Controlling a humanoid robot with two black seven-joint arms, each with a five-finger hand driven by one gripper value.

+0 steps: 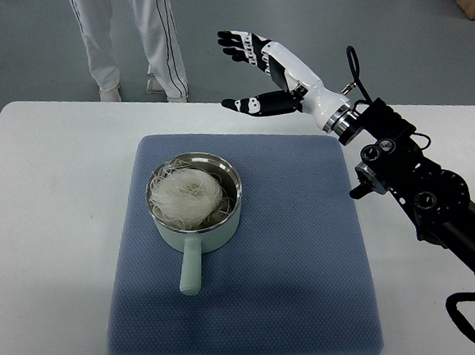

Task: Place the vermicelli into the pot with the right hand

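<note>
A pale green pot (190, 231) with a steel inner wall stands on the blue mat (297, 256), its handle pointing toward the near edge. A nest of white vermicelli (184, 196) lies inside the pot, a few strands hanging over the rim. My right hand (247, 73) is raised above the table's far edge, up and to the right of the pot. Its fingers are spread and hold nothing. The left arm does not show.
The mat lies on a white table (45, 212). A person in white trousers (130, 29) stands beyond the table's far left edge. My right arm's black joints (418, 188) cross the table's right side.
</note>
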